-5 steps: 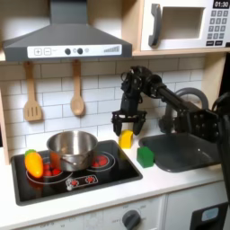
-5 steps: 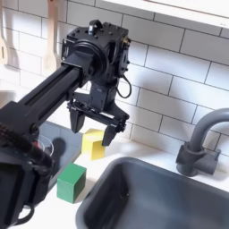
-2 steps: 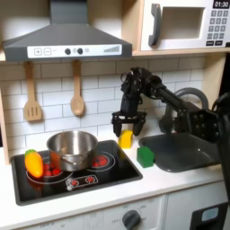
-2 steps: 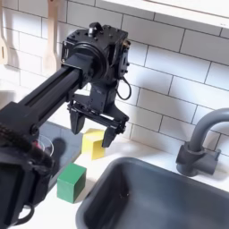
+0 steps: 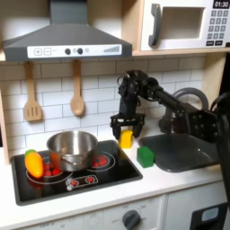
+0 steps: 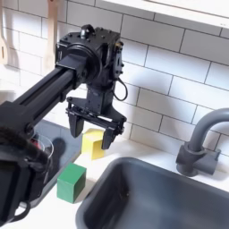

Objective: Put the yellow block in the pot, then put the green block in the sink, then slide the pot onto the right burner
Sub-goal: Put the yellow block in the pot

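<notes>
On a toy kitchen tabletop (image 5: pixel 108 199), seen in the first exterior view from left to right: an orange-yellow oval toy (image 5: pixel 33 163) lies at the stove's left edge, the pot (image 5: pixel 72 148) sits on the left burner, and the black arm reaches down over the stove's back right corner. Its claw (image 5: pixel 127 135) hangs with fingers spread apart, straddling the yellow block (image 5: pixel 127 138), which stands upright by the tiled wall; contact between fingers and block cannot be told. The green block (image 5: pixel 145 156) rests on the white counter right of the stove, just beside the sink (image 5: pixel 184 151), apart from the claw. In the second exterior view the green block (image 6: pixel 72 181) sits low on the left, the yellow block (image 6: pixel 92 143) between the open claw's (image 6: pixel 90 140) tips, and the sink (image 6: pixel 152 197) and dark faucet (image 6: pixel 199 148) lie to the right.
</notes>
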Robot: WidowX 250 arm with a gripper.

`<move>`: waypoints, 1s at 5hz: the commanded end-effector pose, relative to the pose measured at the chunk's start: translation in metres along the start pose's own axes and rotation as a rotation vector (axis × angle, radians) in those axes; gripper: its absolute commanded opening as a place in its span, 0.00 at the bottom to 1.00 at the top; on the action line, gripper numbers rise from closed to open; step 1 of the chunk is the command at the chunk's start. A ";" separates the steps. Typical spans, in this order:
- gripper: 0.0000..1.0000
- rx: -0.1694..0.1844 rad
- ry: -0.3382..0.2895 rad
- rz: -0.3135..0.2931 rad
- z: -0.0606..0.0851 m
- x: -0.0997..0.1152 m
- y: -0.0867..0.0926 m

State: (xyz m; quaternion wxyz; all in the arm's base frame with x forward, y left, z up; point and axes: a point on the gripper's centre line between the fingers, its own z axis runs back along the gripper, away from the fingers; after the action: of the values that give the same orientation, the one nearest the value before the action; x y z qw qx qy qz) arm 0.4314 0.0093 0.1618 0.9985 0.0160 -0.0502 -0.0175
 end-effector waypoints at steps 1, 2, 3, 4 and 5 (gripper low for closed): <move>1.00 -0.032 -0.003 -0.001 -0.007 0.001 0.002; 1.00 -0.041 0.009 -0.007 -0.017 -0.001 -0.001; 1.00 -0.048 0.012 -0.009 -0.023 -0.002 -0.001; 1.00 -0.053 0.004 -0.012 -0.024 -0.002 -0.001; 0.31 -0.063 -0.004 -0.012 -0.025 -0.001 -0.003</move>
State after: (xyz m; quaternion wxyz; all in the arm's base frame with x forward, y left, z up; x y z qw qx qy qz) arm 0.4324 0.0068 0.1357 0.9983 -0.0156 -0.0508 -0.0244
